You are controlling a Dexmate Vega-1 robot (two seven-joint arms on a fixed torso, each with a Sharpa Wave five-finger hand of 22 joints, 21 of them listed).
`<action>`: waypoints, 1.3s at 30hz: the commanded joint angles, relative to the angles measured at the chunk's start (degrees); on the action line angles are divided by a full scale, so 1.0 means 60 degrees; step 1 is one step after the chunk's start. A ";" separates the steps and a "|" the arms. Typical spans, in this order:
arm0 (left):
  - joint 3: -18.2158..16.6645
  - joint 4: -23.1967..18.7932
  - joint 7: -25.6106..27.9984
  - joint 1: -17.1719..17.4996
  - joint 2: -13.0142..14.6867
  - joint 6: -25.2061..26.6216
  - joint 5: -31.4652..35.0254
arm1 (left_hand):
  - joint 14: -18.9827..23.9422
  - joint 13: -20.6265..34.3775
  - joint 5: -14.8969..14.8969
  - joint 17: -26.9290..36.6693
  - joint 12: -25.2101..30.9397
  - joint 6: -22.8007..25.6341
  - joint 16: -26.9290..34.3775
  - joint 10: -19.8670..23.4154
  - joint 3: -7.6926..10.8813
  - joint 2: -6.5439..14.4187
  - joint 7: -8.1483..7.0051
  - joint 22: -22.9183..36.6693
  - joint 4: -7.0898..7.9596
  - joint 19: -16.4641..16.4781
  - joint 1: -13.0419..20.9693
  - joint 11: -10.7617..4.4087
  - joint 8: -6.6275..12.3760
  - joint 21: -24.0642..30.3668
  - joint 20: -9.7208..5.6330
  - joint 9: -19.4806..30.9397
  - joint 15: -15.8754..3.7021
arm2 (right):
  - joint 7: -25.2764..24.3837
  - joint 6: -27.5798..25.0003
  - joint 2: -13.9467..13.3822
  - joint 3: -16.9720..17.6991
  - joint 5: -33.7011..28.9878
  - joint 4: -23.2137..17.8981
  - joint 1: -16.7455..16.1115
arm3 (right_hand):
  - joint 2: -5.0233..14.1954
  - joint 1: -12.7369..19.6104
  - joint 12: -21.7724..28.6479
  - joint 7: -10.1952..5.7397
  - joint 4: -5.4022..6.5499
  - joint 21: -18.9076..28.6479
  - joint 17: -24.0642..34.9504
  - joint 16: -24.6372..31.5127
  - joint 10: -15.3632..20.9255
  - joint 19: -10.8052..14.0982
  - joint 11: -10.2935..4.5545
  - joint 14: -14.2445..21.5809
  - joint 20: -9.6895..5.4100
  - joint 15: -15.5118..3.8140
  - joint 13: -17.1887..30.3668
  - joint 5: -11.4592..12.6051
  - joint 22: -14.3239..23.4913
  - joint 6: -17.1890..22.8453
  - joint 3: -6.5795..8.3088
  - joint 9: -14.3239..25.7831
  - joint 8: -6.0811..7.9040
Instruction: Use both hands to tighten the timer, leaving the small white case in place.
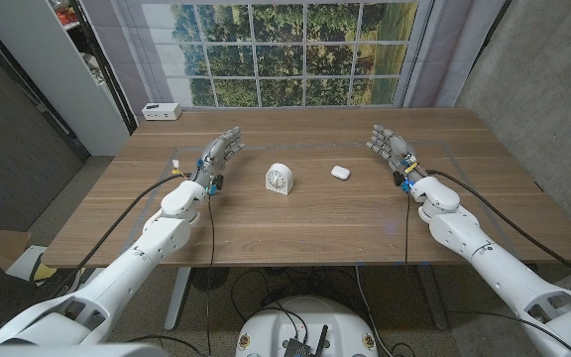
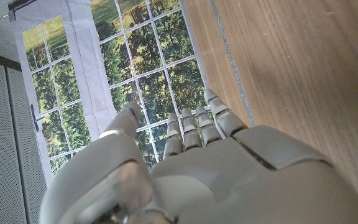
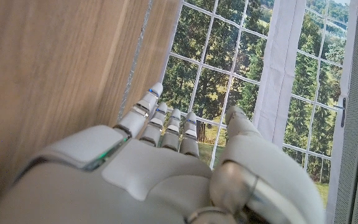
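A small white timer (image 1: pixel 279 179) with a round dial stands upright near the middle of the wooden table (image 1: pixel 295 223). To its right lies the small white case (image 1: pixel 340 172). My left hand (image 1: pixel 218 155) is held above the table well to the left of the timer, fingers straight and apart, holding nothing. My right hand (image 1: pixel 393 148) stands to the right of the case, fingers extended, also holding nothing. In the wrist views the left hand (image 2: pixel 197 168) and the right hand (image 3: pixel 160 168) show their palms with fingers stretched toward the window.
A white box (image 1: pixel 161 111) sits at the table's far left corner. Cables run along both forearms. A large gridded window (image 1: pixel 295 50) lies behind the table, with a shelf unit at the left.
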 commanded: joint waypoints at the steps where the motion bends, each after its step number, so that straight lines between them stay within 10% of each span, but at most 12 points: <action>1: 0.0035 -0.0309 0.0442 0.0115 0.0212 0.0082 0.0421 | 0.0129 0.0104 0.0090 0.0041 0.0138 0.0102 0.0046 0.0154 0.0093 -0.0032 -0.0092 0.0018 -0.0124 -0.0051 0.0207 -0.0182 0.0068 -0.0012 0.0041 0.0044 -0.0039 | 0.0243 -0.0509 -0.0630 -0.0273 -0.0518 -0.0457 0.0184 | -0.0074 0.0289 0.0086 -0.0008 -0.0238 0.0063 0.0033 0.0080 0.0229 0.0088 -0.0099 0.0241 -0.0355 -0.0839 0.0037 0.0027 0.0022 0.0017 0.0050 0.0029 0.0035; 4: 0.0020 -0.0437 0.0507 0.0159 0.0323 0.0149 0.0495 | 0.0116 0.0166 0.0106 0.0052 0.0186 0.0216 0.0033 0.0204 0.0109 -0.0066 -0.0087 0.0018 -0.0215 -0.0157 0.0305 -0.0231 0.0103 -0.0052 0.0085 0.0057 -0.0055 | 0.0307 -0.0919 -0.1062 -0.0442 -0.0881 -0.0893 0.0264 | -0.0164 0.0583 0.0079 -0.0146 -0.0476 0.0021 0.0030 0.0041 0.0266 -0.0040 -0.0344 0.0240 -0.0242 -0.0936 0.0068 0.0051 0.0030 0.0001 0.0087 0.0032 0.0020; 5: 0.0010 -0.0441 0.0491 0.0167 0.0338 0.0121 0.0499 | 0.0113 0.0185 0.0109 0.0055 0.0202 0.0281 0.0031 0.0222 0.0111 -0.0077 -0.0085 0.0018 -0.0238 -0.0174 0.0332 -0.0253 0.0124 -0.0057 0.0088 0.0061 -0.0057 | 0.0343 -0.1077 -0.1215 -0.0506 -0.1009 -0.1044 0.0304 | -0.0223 0.0867 0.0079 -0.1260 -0.0596 0.0027 0.0057 0.0030 0.0291 -0.0141 -0.0397 0.0232 -0.0194 -0.0932 0.0103 0.0069 0.0042 0.0167 0.0087 0.0068 0.0076; 7: -0.0006 -0.0473 0.0477 0.0183 0.0391 0.0119 0.0516 | 0.0124 0.0211 0.0112 0.0058 0.0224 0.0328 0.0034 0.0248 0.0112 -0.0089 -0.0077 0.0019 -0.0265 -0.0192 0.0367 -0.0262 0.0137 -0.0061 0.0088 0.0068 -0.0061 | 0.0723 -0.1348 -0.1555 -0.0672 -0.1215 -0.1255 0.0470 | -0.0241 0.1120 0.0059 -0.1371 -0.0660 0.0025 0.0057 -0.0014 0.0251 -0.0195 -0.0451 0.0134 -0.0072 -0.1000 0.0125 0.0097 0.0043 0.0281 0.0097 0.0105 0.0111; 11: -0.0036 -0.0523 0.0400 0.0222 0.0521 0.0107 0.0542 | 0.0130 0.0245 0.0114 0.0063 0.0245 0.0432 0.0036 0.0260 0.0110 -0.0103 -0.0072 0.0020 -0.0292 -0.0233 0.0407 -0.0240 0.0170 -0.0073 0.0111 0.0076 -0.0060 | 0.1205 -0.2121 -0.2303 -0.1080 -0.1940 -0.2039 0.0841 | -0.0337 0.1646 -0.0015 -0.0610 -0.0708 -0.0002 0.0059 -0.0035 0.0062 -0.0454 -0.0676 0.0020 -0.0055 -0.1155 0.0152 0.0163 0.0043 0.0026 0.0111 0.0097 -0.0009; 28: -0.0330 -0.0666 0.0338 0.0759 0.1017 -0.0131 0.0544 | 0.0145 0.0421 0.0119 0.0076 0.0362 0.0857 0.0038 0.0357 0.0056 -0.0161 -0.0037 0.0028 -0.0347 -0.0362 0.0558 -0.0320 0.0279 -0.0087 0.0170 0.0125 -0.0068 | 0.2871 -0.3870 -0.2684 -0.2556 -0.3826 -0.3488 0.2483 | -0.0526 0.2517 -0.0154 -0.0819 -0.0746 -0.0048 0.0054 -0.0113 -0.0727 -0.0952 -0.0977 -0.0528 0.0116 -0.1327 0.0174 0.0225 0.0039 -0.0801 0.0141 0.0074 -0.0158; 39: -0.0552 -0.0998 0.0477 0.1225 0.1379 -0.0149 0.0582 | 0.0133 0.0485 0.0124 0.0078 0.0378 0.1054 0.0035 0.0331 0.0021 -0.0191 -0.0040 0.0031 -0.0350 -0.0429 0.0595 -0.0282 0.0326 -0.0095 0.0195 0.0140 -0.0081 | 0.4885 -0.3378 -0.2052 -0.3754 -0.4870 -0.2607 0.3998 | -0.0274 0.3262 -0.0161 -0.1022 -0.0760 -0.0037 0.0070 -0.0108 -0.1112 -0.1219 -0.1175 -0.0775 0.0090 -0.1410 0.0188 0.0413 0.0041 -0.1089 0.0369 0.0052 -0.0151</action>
